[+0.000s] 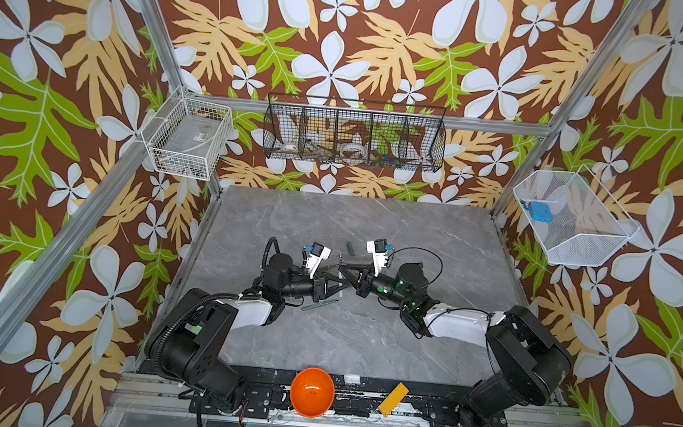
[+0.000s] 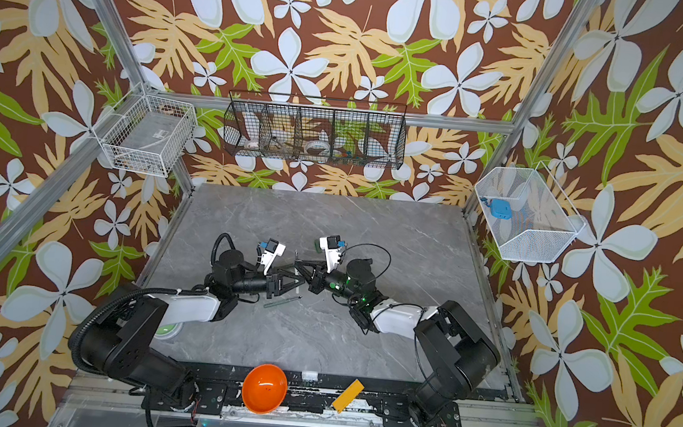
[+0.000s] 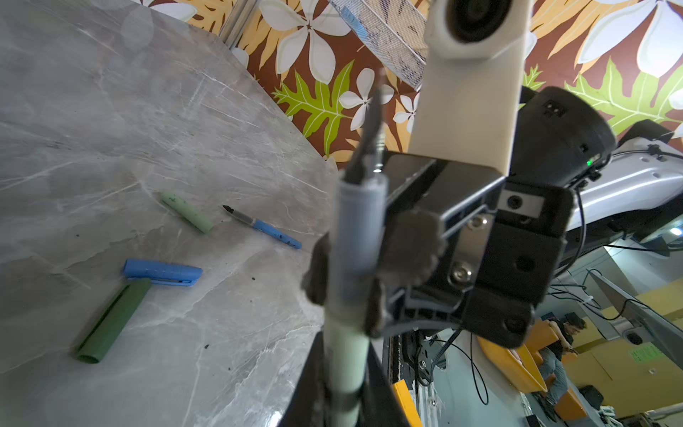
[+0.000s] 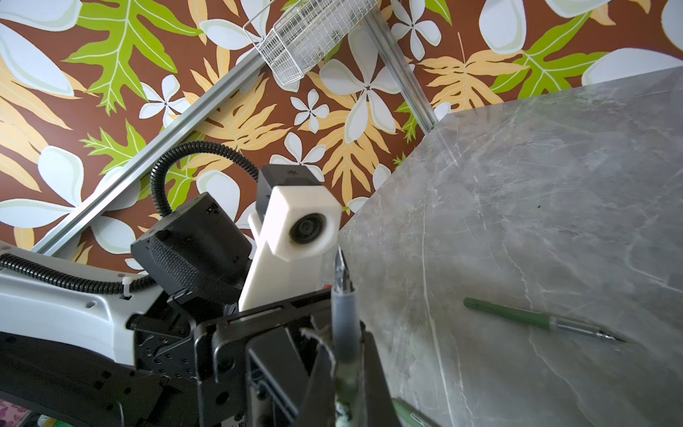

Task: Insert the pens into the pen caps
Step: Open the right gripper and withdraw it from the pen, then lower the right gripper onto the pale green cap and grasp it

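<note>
Arms faced each other, left gripper (image 3: 343,392) and right gripper (image 4: 347,373) clamped on pale pen (image 3: 360,222). Blue gadget (image 1: 537,211) sat in mesh basket (image 1: 587,250).

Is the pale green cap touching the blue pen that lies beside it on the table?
Apart. The left wrist view shows a strip of bare table between the open end of the pale green cap and the tip of the blue pen.

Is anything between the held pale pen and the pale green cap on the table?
Nothing visible does. The pale pen is held aloft; the pale green cap lies uncovered, with the blue pen beside it, not touching.
</note>
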You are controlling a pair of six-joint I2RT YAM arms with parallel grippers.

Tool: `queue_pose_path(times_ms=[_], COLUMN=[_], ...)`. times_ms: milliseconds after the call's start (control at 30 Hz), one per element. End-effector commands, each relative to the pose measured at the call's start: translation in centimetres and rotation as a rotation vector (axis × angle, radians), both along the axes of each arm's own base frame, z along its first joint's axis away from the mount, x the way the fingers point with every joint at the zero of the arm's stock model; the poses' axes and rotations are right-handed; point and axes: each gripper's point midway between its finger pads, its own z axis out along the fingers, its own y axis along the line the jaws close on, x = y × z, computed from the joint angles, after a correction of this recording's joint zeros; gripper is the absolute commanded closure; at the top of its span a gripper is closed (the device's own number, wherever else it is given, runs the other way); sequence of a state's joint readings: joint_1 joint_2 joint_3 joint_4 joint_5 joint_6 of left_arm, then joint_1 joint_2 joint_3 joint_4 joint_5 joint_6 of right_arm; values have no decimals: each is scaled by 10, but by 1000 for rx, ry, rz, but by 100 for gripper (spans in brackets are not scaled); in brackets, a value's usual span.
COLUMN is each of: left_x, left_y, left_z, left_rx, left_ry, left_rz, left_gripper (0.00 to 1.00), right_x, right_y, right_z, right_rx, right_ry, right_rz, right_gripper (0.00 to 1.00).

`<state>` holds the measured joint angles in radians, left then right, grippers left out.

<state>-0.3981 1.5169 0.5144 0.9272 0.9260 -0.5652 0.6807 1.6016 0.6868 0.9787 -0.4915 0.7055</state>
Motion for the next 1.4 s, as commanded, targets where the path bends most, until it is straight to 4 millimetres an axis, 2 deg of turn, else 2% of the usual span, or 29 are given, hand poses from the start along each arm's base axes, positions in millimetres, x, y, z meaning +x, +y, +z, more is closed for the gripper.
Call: queue_pose_path(times_ms=[0,100,167,267,367,433,533,600,800,900,1367], left_x=[5,10,13,19,23,25,24,23,18,19,11], left_y=[1,5,8,14,18,18,17,17,20,24,23], left_z=[-1,-7,-10,-14,-17,-19,-21,-20,-11,-9,3], left_rx=[38,84,119,171,218,255,331,358,328,341,303], left_ry=[-38,-48,-57,-72,-88,-105,-168,-208,-257,-276,-313], left_rz=[19,58,89,139,184,208,259,283,307,332,342], left_gripper=[100,100,100,100,100,100,100,100,100,100,100], right_x=[3,4,5,9,17,27,39,46,70,79,92], right_y=[-4,-7,-12,-27,-59,-90,-133,-149,-160,-159,-154], right_z=[4,0,-3,-6,-6,-7,-18,-25,-31,-40,-112], right_rx=[-13,-68,-117,-248,-427,-560,-735,-813,-955,-1002,-1119], right_ry=[-21,-17,-10,17,67,142,267,321,343,362,479], right_rz=[-29,-49,-68,-133,-242,-325,-385,-390,-383,-358,-261], right_gripper=[89,82,74,66,60,51,50,50,49,49,50])
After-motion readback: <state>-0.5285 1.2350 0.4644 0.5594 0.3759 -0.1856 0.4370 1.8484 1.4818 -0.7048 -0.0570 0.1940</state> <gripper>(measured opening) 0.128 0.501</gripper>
